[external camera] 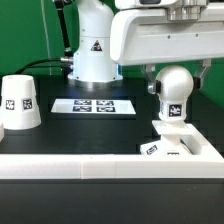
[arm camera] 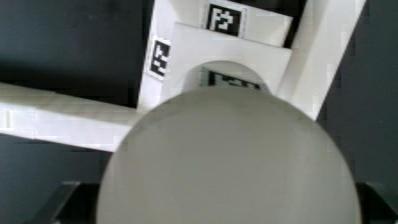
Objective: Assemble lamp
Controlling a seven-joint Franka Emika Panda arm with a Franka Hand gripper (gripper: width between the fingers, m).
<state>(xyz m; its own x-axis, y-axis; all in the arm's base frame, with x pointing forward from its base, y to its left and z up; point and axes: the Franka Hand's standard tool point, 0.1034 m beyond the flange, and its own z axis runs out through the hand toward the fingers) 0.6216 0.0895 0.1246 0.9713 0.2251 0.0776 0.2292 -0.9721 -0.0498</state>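
The white ball-shaped bulb stands upright, neck down, on the low wedge-shaped base at the exterior view's right. My gripper comes down from above and is shut on the bulb's ball, with a dark finger on each side. In the wrist view the bulb fills the middle between my gripper's fingers, and the tagged base shows beyond it. The cone-shaped shade stands alone on the table at the exterior view's left.
The marker board lies flat on the dark table behind the middle. A long white rail borders the front, and the base lies against it; it also shows in the wrist view. The robot's white pedestal stands at the back.
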